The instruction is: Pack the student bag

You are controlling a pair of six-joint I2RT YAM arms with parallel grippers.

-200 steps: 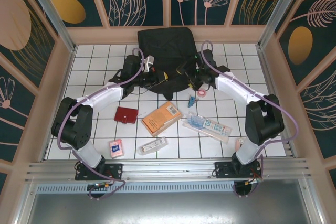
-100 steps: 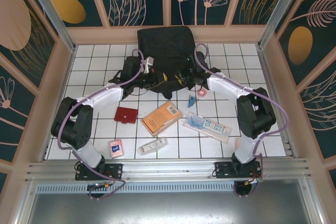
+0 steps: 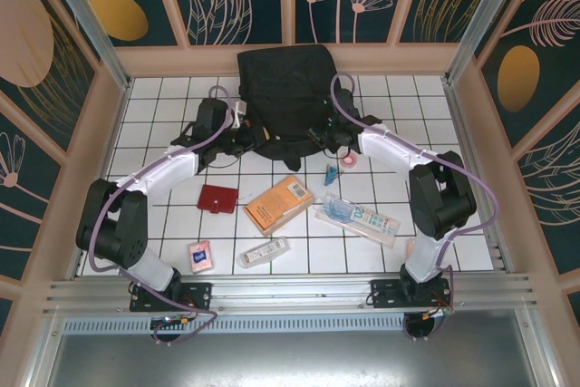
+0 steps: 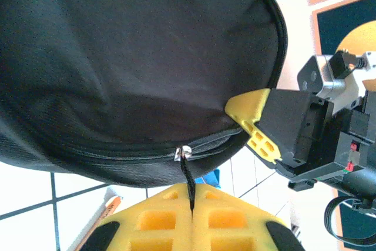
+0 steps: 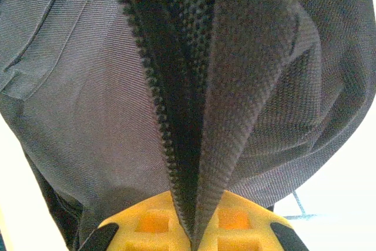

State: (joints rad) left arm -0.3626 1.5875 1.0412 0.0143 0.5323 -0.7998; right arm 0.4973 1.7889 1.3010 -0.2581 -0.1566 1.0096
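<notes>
Student bag [image 3: 288, 88]: large black backpack, lay flat at upper centre of top view. Fabric soft, limp, probably light (likely to sag and fold rather than hold shape). Best taken at zipper edges, not at broad panels.
Right gripper [image 5: 192, 227]: clenched on ribbed fabric edge beside zipper teeth [image 5: 150, 86], bottom centre of right wrist view.
Left gripper [image 4: 192, 207]: pinched tight on thin black pull cord [image 4: 188, 174] hanging from zipper slider [image 4: 184, 153], lower centre of left wrist view. Cord thin, could slip.

The student bag [image 3: 285, 83] is lying at the far middle of the table [image 3: 163, 106], the left gripper [image 4: 192, 195] sitting at its near-left edge, the right gripper [image 5: 191, 216] at its near-right
</notes>
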